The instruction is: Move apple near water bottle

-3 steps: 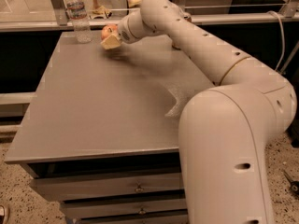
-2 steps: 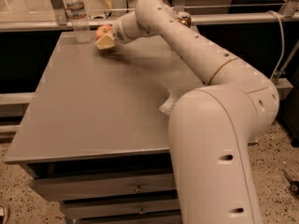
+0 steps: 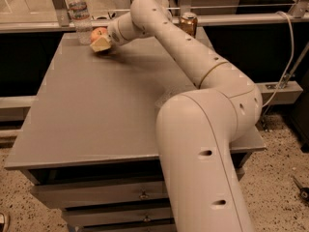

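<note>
The apple (image 3: 98, 32), red with a yellowish patch, is at the far left of the grey table (image 3: 96, 110), just right of the water bottle (image 3: 80, 14), a clear ribbed bottle with a white cap. My gripper (image 3: 101, 42) reaches across the table to the apple and is opening around it, one pale finger lying over its front. The apple is low over the table top, a short gap from the bottle's base.
A brown-gold drink can (image 3: 189, 23) stands at the table's far right edge, behind my arm (image 3: 183, 47). A metal rail (image 3: 251, 19) runs behind the table. Drawers (image 3: 96, 197) sit under the table front.
My gripper has carried the apple leftward along the far edge, closer to the water bottle.
</note>
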Robot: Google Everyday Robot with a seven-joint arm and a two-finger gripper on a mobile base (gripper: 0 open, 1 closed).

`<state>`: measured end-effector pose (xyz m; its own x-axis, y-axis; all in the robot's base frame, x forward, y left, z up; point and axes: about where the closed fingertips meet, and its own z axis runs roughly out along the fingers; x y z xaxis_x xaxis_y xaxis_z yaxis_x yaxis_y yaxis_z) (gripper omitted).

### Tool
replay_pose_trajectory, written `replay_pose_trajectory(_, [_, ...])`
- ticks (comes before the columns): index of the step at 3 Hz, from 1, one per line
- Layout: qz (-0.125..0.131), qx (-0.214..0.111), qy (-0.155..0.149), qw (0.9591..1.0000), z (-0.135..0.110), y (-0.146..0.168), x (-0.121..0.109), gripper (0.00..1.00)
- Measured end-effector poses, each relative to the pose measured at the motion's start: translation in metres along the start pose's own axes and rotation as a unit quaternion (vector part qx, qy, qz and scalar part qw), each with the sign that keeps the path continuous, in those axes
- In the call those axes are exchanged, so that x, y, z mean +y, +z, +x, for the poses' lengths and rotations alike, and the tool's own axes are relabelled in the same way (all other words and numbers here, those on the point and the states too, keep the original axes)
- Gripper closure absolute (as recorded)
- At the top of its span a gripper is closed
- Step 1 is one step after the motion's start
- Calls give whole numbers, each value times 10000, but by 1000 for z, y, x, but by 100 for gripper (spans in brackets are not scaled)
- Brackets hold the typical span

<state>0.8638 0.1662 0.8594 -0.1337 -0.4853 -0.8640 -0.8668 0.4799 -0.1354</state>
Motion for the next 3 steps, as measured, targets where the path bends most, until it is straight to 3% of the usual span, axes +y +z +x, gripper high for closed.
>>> replay_pose_trajectory(3, [106, 125, -46, 9999, -1, 16, -5, 6])
